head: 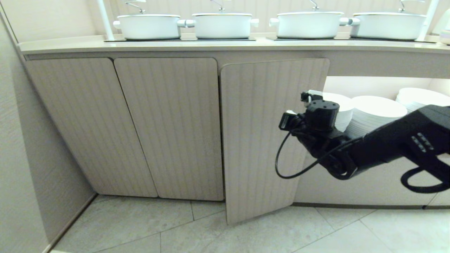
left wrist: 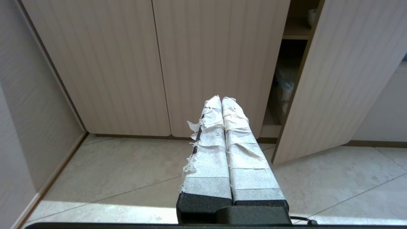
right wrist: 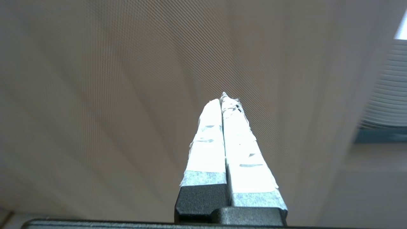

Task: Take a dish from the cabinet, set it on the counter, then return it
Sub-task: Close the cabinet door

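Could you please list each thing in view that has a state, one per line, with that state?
Beige fluted cabinet door on the right: swung partly open.
Two beige fluted doors to its left: closed.
Four large white lidded pots: lids on, standing on the cream counter.
Flat white plates: stacked in the doorless niche.
Right hand: shut, empty, beside the open door.
Left hand: shut, empty, low above the floor.

Pale grey floor tiles (head: 246,232) fill the lower frame; a textured beige wall (head: 21,147) runs down the left edge.
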Robot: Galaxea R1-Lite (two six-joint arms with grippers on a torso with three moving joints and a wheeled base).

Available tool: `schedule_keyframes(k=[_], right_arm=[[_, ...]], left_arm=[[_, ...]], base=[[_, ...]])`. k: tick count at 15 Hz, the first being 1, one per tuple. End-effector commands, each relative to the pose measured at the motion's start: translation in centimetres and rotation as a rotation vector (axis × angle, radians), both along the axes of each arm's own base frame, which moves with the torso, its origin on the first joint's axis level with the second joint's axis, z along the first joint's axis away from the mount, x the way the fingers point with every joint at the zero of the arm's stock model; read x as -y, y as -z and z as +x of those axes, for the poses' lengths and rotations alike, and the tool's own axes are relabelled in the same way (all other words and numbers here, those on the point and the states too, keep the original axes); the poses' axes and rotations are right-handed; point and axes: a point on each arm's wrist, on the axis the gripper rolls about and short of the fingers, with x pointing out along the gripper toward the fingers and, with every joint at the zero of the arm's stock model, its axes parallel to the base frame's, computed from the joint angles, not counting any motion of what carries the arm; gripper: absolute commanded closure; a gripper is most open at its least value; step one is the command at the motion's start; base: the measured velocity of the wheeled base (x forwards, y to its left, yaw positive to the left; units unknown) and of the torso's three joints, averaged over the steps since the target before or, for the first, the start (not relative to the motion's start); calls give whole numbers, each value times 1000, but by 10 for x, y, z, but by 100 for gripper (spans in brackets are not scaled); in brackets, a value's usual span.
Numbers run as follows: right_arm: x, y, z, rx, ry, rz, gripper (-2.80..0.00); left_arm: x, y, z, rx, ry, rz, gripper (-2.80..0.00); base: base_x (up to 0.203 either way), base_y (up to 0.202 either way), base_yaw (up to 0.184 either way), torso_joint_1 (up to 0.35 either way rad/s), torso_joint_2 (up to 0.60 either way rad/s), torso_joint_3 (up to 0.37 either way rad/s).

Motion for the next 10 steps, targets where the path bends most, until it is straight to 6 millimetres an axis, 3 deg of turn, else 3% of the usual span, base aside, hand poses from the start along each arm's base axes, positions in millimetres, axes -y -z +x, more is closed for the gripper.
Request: schedule_keyframes(k=[1,6,10], right_arm=[[11,-23,-26,31,1,1,0],[38,-62,-89,87,1,-44,0],[63,-81,-148,135,8,-69,0]], left_arm=[[0,0,0,1,0,-2,0],[0,0,0,1,0,0,0],[0,0,0,1,0,0,0]], base=[[0,0,0,0,0,0],[0,0,0,0,0,0],[0,0,0,0,0,0]])
